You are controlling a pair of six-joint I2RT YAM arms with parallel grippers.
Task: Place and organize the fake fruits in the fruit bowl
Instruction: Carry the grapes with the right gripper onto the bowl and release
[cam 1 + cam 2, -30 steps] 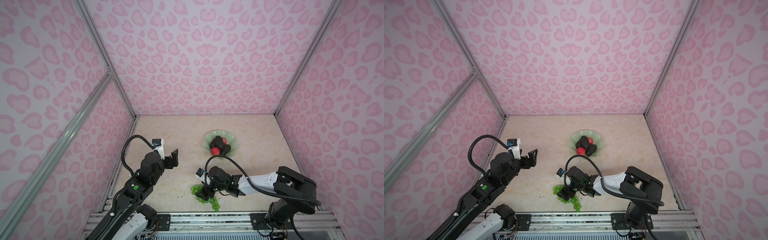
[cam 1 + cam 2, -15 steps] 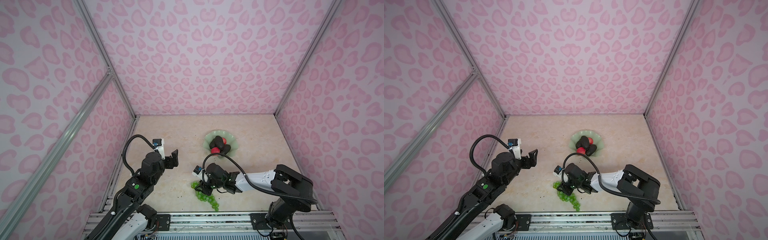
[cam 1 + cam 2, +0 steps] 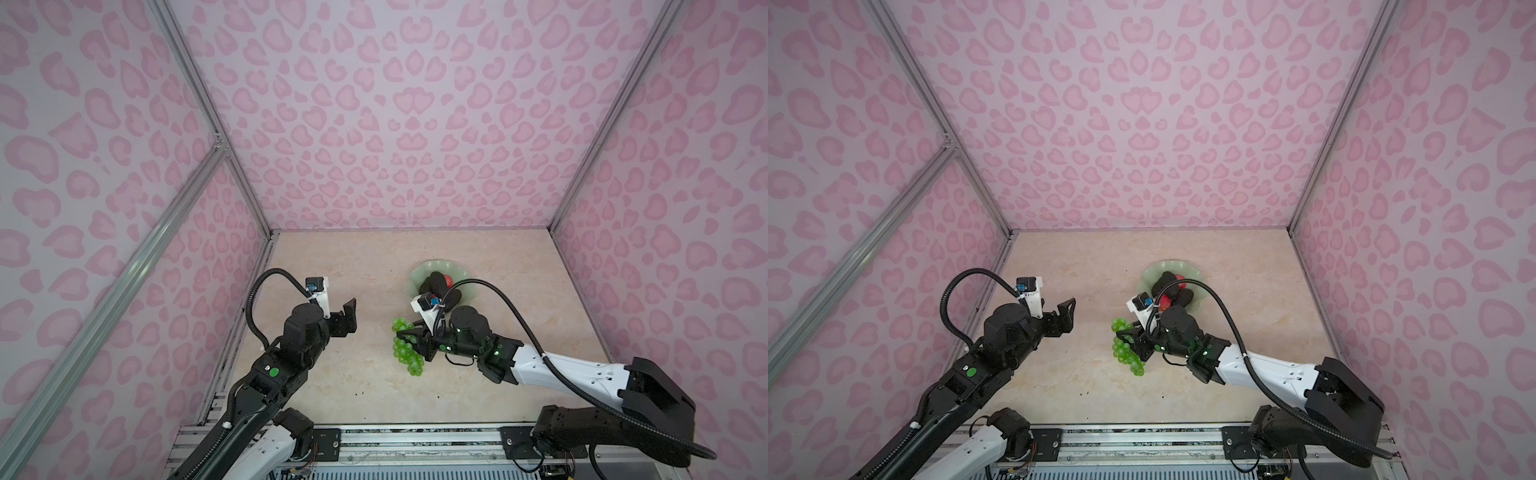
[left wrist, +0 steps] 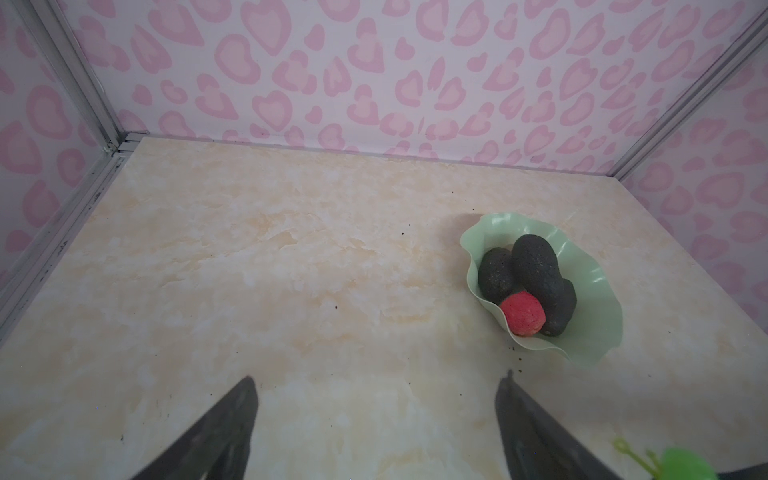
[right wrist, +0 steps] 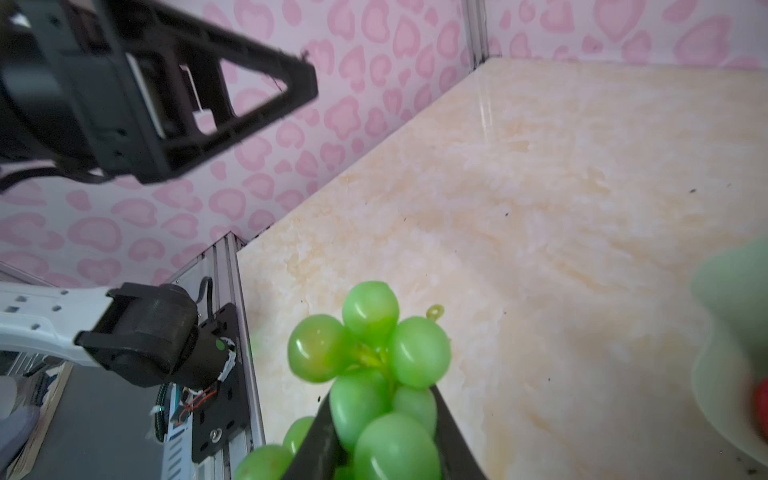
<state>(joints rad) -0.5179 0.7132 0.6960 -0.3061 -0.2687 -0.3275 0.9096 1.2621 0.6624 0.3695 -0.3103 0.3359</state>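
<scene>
My right gripper (image 3: 409, 340) (image 3: 1129, 336) (image 5: 380, 395) is shut on the bunch of green grapes (image 3: 405, 349) (image 3: 1125, 351) (image 5: 370, 357) near its top; the rest of the bunch trails toward the table's front. Just behind it stands the pale green fruit bowl (image 3: 419, 270) (image 3: 1154, 268) (image 4: 602, 332). In the bowl lie dark avocados (image 3: 432, 282) (image 3: 1165, 282) (image 4: 536, 274) and a red fruit (image 4: 522, 313) (image 3: 1165, 301); a second red fruit (image 3: 446, 280) shows behind them. My left gripper (image 3: 349, 313) (image 3: 1067, 316) (image 4: 378, 378) hovers open and empty over the table's left side.
Pink patterned walls with aluminium posts (image 3: 249, 199) close in the marble-look table (image 3: 353, 257) on three sides. A metal rail (image 3: 415, 432) runs along the front edge. The right arm's black cable (image 3: 498, 295) arches over the bowl's near side.
The right gripper has shut on the grapes and carried them back from the front edge toward the bowl. The left arm has stayed put.
</scene>
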